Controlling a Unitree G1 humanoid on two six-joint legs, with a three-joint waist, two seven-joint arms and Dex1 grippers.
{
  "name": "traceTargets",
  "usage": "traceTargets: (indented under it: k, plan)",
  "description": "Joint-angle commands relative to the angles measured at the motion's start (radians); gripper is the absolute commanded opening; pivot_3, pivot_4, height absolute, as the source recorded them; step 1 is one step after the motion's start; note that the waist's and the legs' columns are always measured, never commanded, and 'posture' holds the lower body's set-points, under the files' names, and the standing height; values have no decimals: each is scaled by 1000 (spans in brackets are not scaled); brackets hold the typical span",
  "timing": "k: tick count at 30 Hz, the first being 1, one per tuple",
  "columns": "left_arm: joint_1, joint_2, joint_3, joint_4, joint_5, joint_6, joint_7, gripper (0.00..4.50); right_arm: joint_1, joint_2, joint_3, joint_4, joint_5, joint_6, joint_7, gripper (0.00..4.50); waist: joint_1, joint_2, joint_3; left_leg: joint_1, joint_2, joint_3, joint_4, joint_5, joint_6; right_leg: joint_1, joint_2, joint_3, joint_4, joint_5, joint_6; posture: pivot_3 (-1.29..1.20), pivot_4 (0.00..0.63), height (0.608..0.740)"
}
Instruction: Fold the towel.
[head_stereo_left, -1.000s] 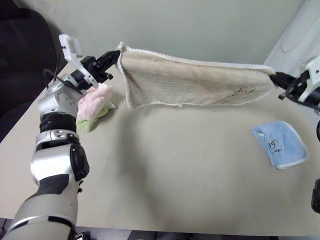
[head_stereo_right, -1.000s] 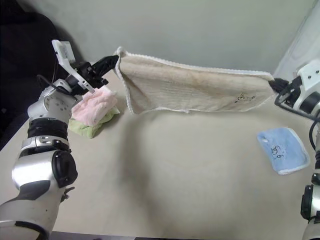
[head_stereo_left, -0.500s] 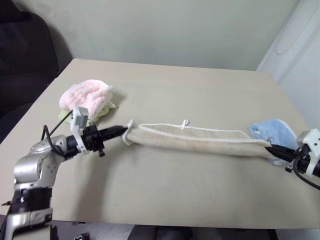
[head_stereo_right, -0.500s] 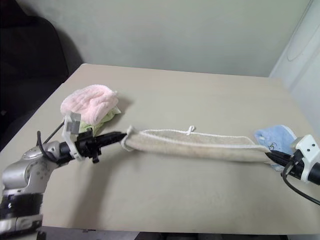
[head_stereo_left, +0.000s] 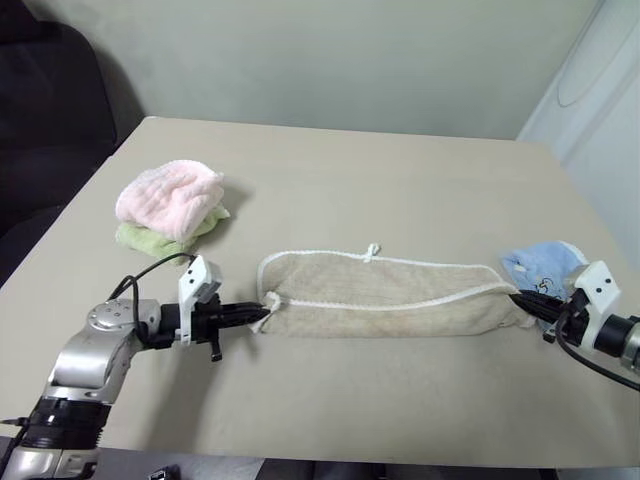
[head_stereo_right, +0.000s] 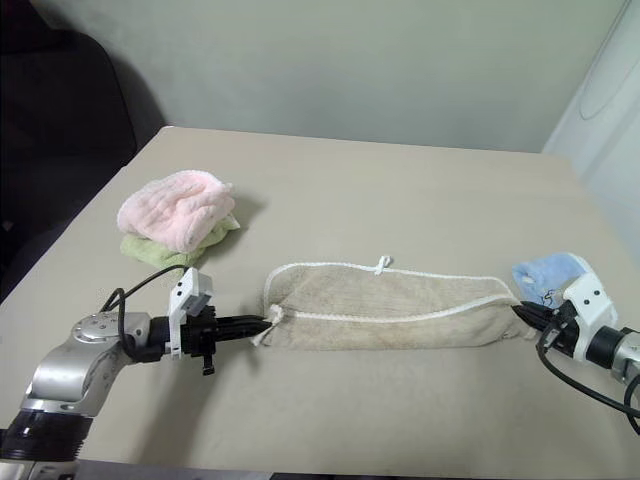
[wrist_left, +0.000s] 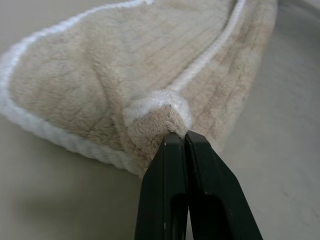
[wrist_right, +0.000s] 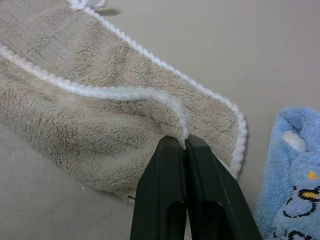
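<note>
Change since a second ago: the large beige terry towel with white corded edging (head_stereo_left: 385, 298), then held up stretched in the air, now lies on the table (head_stereo_left: 380, 190) as a long doubled band; both arms have come down low to the table.
Towel, place: on the table, lying crosswise between the two claws, folded once lengthwise; upper layer's corded edge runs along the middle of the band; a small white loop (head_stereo_left: 372, 250) sticks out on its far edge.
Left claw (head_stereo_left: 262, 313): fingers together, clamped on the towel's left end corner, tips level with the table.
Right claw (head_stereo_right: 522, 313): fingers together, clamped on the towel's right end corner.
Light-blue small cloth (head_stereo_left: 545, 268): a little clear of the towel's right end, just behind the right claw.
Pink bunched cloth (head_stereo_left: 170, 195): on a green cloth (head_stereo_left: 150, 238), well beyond the towel's left end on the far side.
Fold state, judged: first lengthwise fold laid down; edges not quite aligned, lower layer showing past the upper cord.
Risk 1: releasing unevenly could let the upper layer slide and open the fold.
Risk 2: the right claw, so near the blue cloth, might snag or drag it at the next move.
Risk 3: bringing one end over the other may bunch the soft pile if the band sags.
</note>
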Motion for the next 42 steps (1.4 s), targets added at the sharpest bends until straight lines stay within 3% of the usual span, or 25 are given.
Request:
traceTargets:
  k: [1,6,11,17,32,42]
  plan:
    - [-10,25,2,-19,-9,2,-27,485,-5,0,-9,-33,-3,-14,-13,0,0,1,0,0,0,0,0,0,0,0,0,0,0,0,0,0,150,740]
    - [-32,52,40,28,-7,-12,-29,2087,-1,8,-12,-44,-3,-12,-21,0,-1,1,1,0,0,0,0,0,0,0,0,0,0,-1,1,0,150,740]
    - [-35,85,97,37,-33,-2,-31,2087,6,18,-16,-52,-3,-12,-28,0,-2,1,1,0,0,0,0,0,-1,-1,0,0,1,-1,1,0,150,740]
    - [7,100,118,-84,-71,35,-18,2087,-5,32,1,-48,-6,-12,-37,0,-2,1,1,0,0,0,0,0,-1,-1,0,0,1,-1,1,0,150,740]
    - [13,102,49,-119,13,51,69,2087,-19,56,29,-46,-8,-14,-55,0,-3,2,1,0,0,0,0,-1,-1,-2,0,0,1,0,-1,0,150,740]
    - [28,105,68,-174,-58,120,59,2087,-10,73,33,-50,-13,-16,-67,0,-3,2,1,0,0,0,0,-1,-1,-2,0,0,1,0,-1,0,150,740]
